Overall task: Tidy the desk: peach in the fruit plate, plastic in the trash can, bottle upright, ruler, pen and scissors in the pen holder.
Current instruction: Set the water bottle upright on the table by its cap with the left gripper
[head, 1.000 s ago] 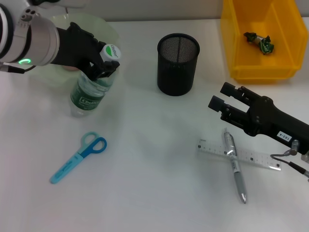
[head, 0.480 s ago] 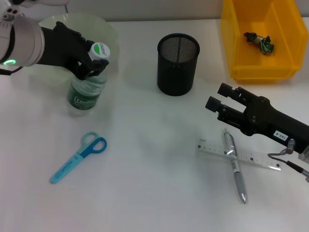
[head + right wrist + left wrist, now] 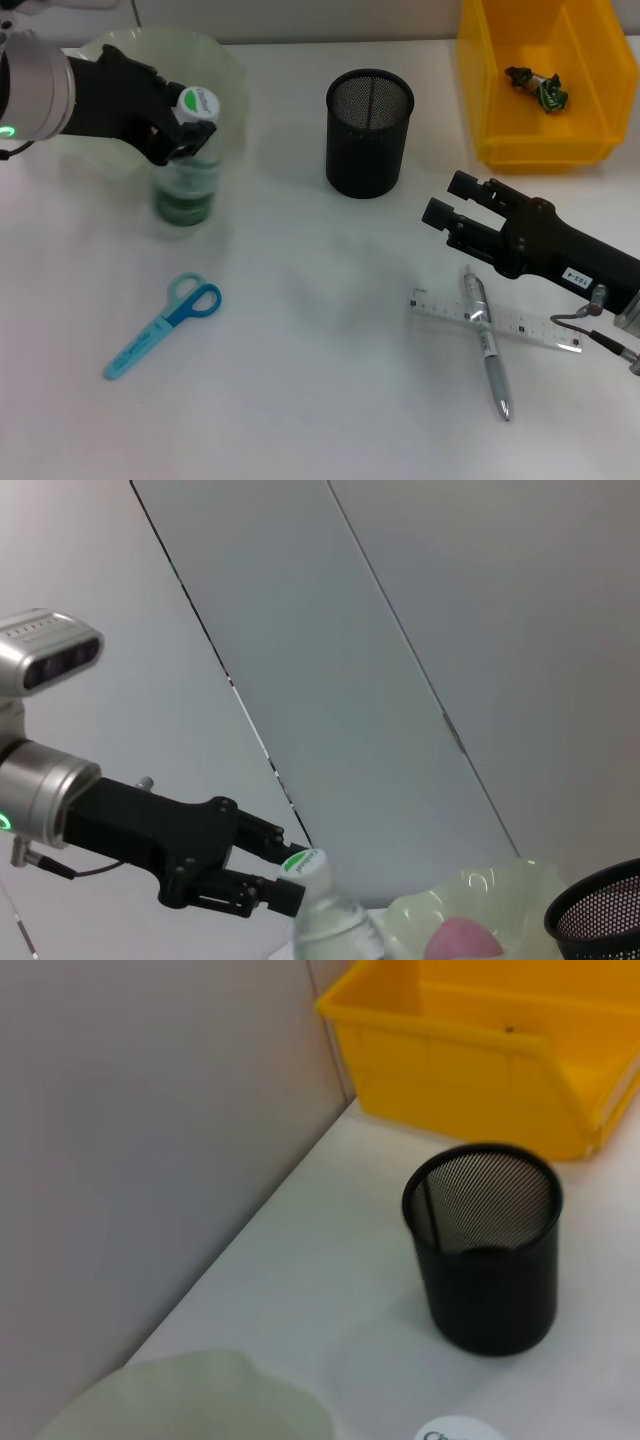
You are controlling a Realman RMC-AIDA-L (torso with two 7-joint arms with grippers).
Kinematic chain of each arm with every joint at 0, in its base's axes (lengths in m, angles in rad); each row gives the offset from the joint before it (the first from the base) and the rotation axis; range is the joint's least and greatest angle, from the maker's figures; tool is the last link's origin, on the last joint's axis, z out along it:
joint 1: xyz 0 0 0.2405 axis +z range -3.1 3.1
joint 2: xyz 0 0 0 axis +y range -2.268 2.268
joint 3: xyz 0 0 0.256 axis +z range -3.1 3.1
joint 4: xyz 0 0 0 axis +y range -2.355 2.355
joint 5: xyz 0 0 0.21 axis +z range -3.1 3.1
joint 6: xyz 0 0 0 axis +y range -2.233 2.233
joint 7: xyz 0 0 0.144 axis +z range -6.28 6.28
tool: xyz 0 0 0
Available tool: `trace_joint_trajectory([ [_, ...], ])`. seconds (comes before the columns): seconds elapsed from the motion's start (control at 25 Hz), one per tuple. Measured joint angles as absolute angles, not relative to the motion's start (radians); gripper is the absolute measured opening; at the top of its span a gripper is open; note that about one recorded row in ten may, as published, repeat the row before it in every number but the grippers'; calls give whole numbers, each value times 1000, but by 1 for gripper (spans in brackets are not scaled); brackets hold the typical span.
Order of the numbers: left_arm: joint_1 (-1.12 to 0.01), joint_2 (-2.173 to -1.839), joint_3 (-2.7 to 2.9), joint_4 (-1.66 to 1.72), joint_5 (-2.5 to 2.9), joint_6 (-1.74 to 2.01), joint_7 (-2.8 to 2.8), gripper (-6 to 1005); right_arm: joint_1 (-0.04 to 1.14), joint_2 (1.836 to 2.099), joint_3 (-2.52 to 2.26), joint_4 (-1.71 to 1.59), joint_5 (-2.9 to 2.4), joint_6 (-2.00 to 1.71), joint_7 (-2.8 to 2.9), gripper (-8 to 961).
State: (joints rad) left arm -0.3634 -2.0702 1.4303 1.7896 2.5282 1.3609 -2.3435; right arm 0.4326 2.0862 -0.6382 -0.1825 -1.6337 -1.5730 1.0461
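My left gripper (image 3: 188,122) is shut on the neck of the clear bottle (image 3: 185,188) just under its white and green cap (image 3: 196,100). The bottle stands nearly upright in front of the pale green fruit plate (image 3: 222,52). The right wrist view shows this grip (image 3: 286,882) and a pink peach (image 3: 462,942) in the plate (image 3: 500,895). My right gripper (image 3: 450,199) hovers open above the table, near the ruler (image 3: 520,325) and the pen (image 3: 486,342) lying across it. Blue scissors (image 3: 160,326) lie at the front left. The black mesh pen holder (image 3: 369,130) stands mid-table.
A yellow bin (image 3: 540,140) at the back right holds a crumpled green wrapper (image 3: 538,86). A grey wall runs behind the table. The left wrist view shows the pen holder (image 3: 486,1250) and the bin (image 3: 470,1070).
My left gripper has drawn the bottle leftward and back toward the plate, tipping it from a lean to nearly upright. The right gripper has shifted slightly.
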Motion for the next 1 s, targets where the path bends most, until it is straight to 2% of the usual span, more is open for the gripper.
trace_joint_trajectory([
  [0.56,-357,-2071,1417,1794,2500,1363,-2338,377,436,2086,-638,-183,-1634,-1572,1046,740],
  [0.8,-357,-2071,1422,1793,2499,1362,-2338,181,436,2086,-638,-181,-1634,-1572,1046,740],
  [1.0,-357,-2071,1423,1793,2500,1356,-2338,105,436,2086,-638,-181,-1634,-1572,1046,740],
])
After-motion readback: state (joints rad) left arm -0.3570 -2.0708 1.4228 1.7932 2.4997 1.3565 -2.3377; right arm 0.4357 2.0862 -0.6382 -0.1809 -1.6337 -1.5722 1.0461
